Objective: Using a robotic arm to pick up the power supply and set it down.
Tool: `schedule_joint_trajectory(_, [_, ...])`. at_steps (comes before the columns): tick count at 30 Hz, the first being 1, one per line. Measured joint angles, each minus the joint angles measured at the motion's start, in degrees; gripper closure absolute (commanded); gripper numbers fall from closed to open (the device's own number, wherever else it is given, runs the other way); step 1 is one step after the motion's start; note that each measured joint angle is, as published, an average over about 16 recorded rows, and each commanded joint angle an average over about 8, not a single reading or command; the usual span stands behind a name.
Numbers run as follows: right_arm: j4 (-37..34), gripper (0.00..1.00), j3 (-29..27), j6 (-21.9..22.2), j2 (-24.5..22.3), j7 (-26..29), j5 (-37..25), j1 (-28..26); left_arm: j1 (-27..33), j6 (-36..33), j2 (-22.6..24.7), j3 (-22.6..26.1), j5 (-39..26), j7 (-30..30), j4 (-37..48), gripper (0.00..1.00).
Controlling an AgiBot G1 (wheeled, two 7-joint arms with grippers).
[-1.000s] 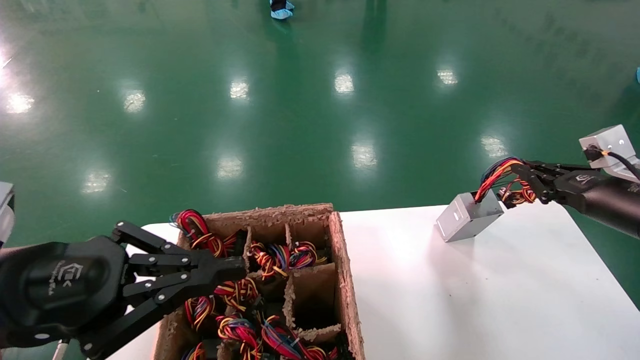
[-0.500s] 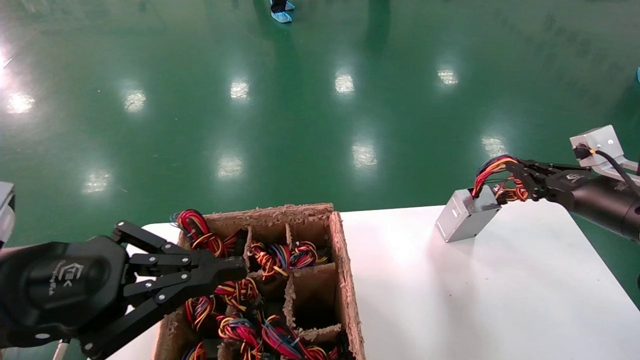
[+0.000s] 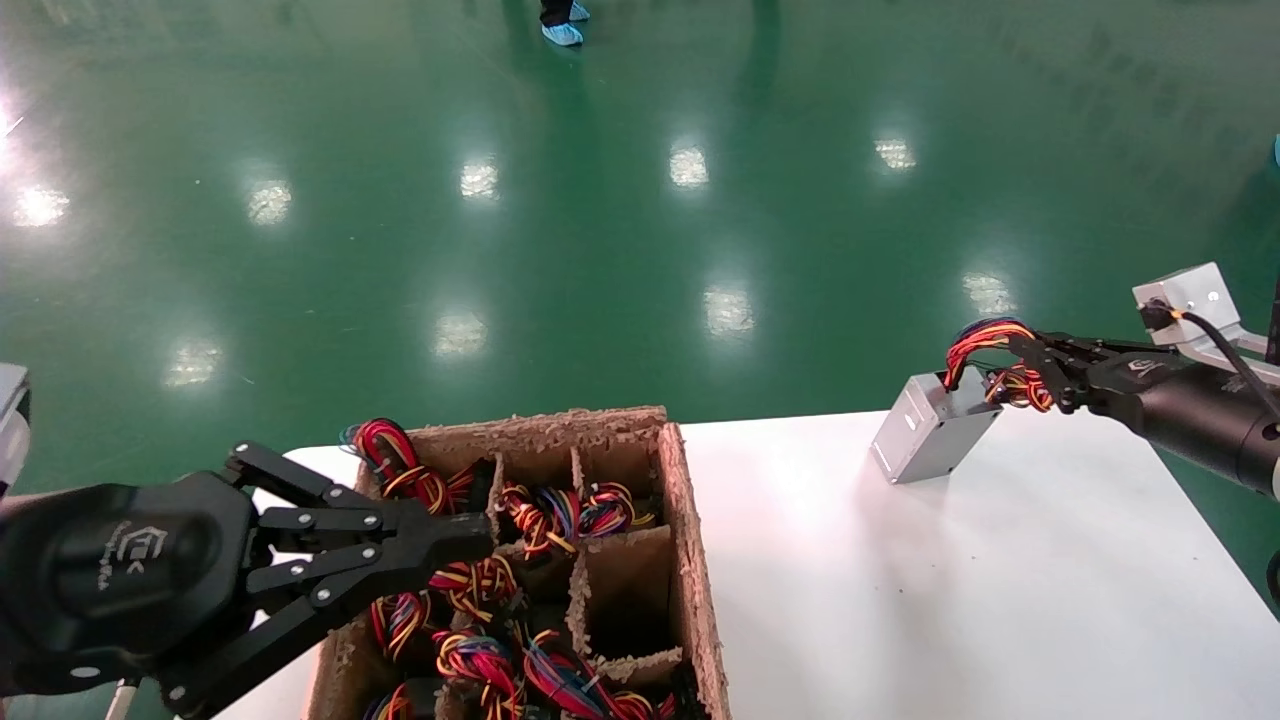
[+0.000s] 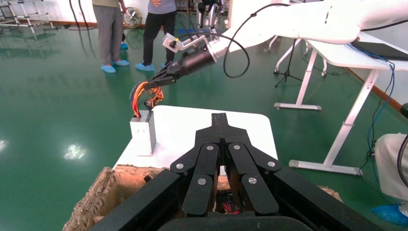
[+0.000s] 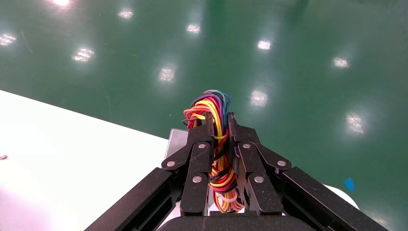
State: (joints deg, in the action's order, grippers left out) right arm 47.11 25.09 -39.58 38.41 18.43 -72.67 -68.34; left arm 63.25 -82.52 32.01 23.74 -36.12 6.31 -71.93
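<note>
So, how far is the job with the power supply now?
Pickup is done: the right pincer is shut on the wire bundle of the power supply, upright at the white table's far edge. Releasing remains. Left pincer hovers shut over the cardboard box.

A white table (image 3: 1000, 600) is standing on a glossy green floor (image 3: 600, 250). A frayed cardboard box (image 3: 690, 560) with wire-filled compartments is sitting on its left part, and an upright grey power supply (image 3: 930, 440) is standing at its far edge.
</note>
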Motion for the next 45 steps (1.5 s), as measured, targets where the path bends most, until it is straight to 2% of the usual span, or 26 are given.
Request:
schedule_joint_trajectory(2, [0.27,0.25,0.09,0.03,-0.12,0.35,-0.09,0.08,0.00,0.00,0.00,0.00,0.00,0.00,0.00,1.00])
schedule_joint_trajectory(3, [0.39,0.15,0.13,0.03,-0.17,0.52,-0.13,0.12,0.00,0.00,0.00,0.00,0.00,0.00,0.00,1.00])
schedule_joint_trajectory(5, [0.64,0.01,0.19,0.00,-0.30,0.82,-0.17,0.18,0.00,0.00,0.00,0.00,0.00,0.00,0.00,1.00])
schedule_joint_trajectory(6, [0.76,0.00,0.21,-0.03,-0.36,0.96,-0.18,0.20,0.00,0.00,0.00,0.00,0.00,0.00,0.00,1.00])
schedule_joint_trajectory(35, [3.79,0.00,-0.74,-1.80,-1.29,1.74,2.19,1.00,0.00,0.00,0.00,0.01,0.00,0.00,0.00,1.00])
schedule_joint_trajectory(45, [6.26,0.00,-2.30,-5.51,-1.39,-0.04,6.01,1.99,0.00,0.00,0.00,0.01,0.00,0.00,0.00,1.00])
